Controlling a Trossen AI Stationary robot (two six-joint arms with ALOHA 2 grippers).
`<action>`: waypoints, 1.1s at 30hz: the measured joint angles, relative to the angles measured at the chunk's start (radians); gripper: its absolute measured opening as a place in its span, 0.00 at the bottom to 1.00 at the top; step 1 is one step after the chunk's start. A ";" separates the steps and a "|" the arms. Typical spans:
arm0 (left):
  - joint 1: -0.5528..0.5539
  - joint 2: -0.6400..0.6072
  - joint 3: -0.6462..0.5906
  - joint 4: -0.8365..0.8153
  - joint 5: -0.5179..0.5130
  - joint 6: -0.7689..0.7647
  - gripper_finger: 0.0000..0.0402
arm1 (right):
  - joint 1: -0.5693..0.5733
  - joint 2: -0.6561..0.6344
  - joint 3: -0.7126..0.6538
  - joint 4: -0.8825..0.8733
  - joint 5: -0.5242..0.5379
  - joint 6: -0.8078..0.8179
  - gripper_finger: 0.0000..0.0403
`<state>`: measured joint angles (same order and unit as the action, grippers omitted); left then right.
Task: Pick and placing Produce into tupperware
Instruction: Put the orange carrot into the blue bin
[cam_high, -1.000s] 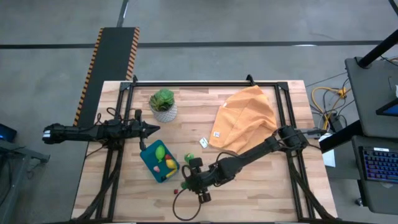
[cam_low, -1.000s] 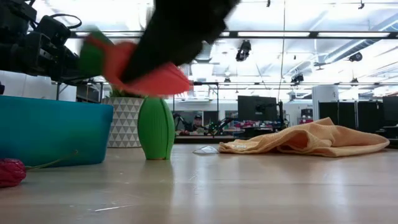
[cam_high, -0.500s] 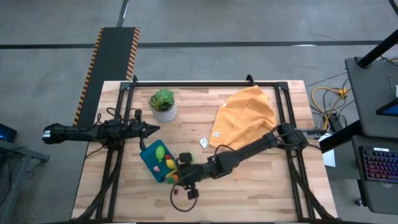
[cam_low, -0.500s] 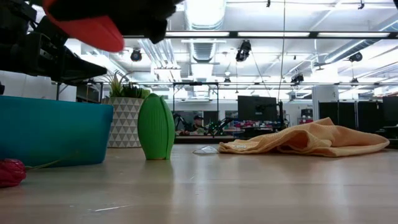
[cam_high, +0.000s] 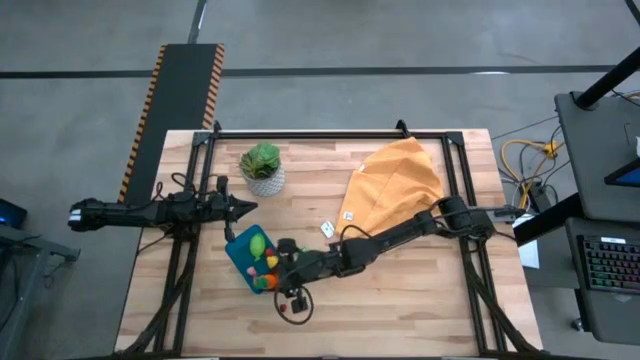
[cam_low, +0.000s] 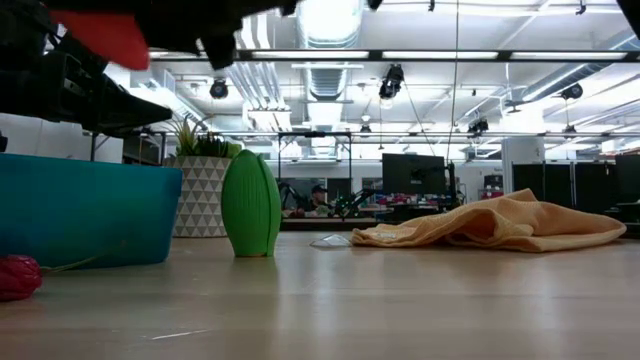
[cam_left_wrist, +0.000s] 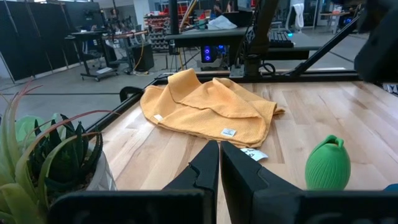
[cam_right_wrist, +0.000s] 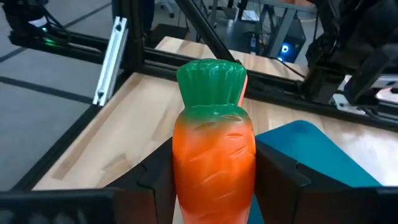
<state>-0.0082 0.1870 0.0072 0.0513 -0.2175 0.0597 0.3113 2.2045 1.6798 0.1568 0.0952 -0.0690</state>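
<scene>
The teal tupperware (cam_high: 243, 252) sits left of the table's middle with green, yellow and red produce (cam_high: 262, 255) inside. My right gripper (cam_high: 274, 276) hangs over its near right end, shut on the orange carrot (cam_right_wrist: 214, 146), whose green top (cam_right_wrist: 211, 81) points away from the wrist. The carrot shows high up in the low view (cam_low: 100, 35). A green toy (cam_low: 250, 205) stands upright on the table just right of the tupperware (cam_low: 85, 210). A small red toy (cam_low: 15, 276) lies on the table near it. My left gripper (cam_high: 243, 208) waits shut, beyond the tupperware's far end. My right gripper pinches the carrot's orange body (cam_right_wrist: 186, 162) between its two fingers (cam_right_wrist: 158, 177), one on each side. The fingers lie along the carrot, with its green top sticking out past them. The carrot is lifted clear, above the tupperware's rim (cam_right_wrist: 292, 134).
A leafy plant in a white pot (cam_high: 262, 168) stands at the far left of the table. The large orange cloth (cam_high: 395, 190) lies far right, with a small white tag (cam_high: 327, 229) near it. A red toy with a cord (cam_high: 284, 308) lies near the tupperware.
My right gripper, still shut on the carrot, has moved toward the table's left and risen, from beside the tupperware's right end to over it. The carrot has travelled with it, climbing out of the low view's middle toward its top.
</scene>
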 joint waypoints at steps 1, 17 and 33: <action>0.000 -0.002 0.000 0.000 0.000 0.000 0.00 | -0.002 0.011 0.000 0.017 0.001 0.001 0.40; 0.000 -0.001 0.000 0.000 0.000 0.000 0.00 | -0.042 0.175 0.110 0.108 0.003 0.007 0.41; 0.000 0.000 0.000 0.000 0.000 0.000 0.00 | -0.060 0.300 0.339 -0.158 0.013 0.019 0.41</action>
<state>-0.0082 0.1871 0.0071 0.0513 -0.2176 0.0601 0.2518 2.5048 2.0191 -0.0014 0.1086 -0.0499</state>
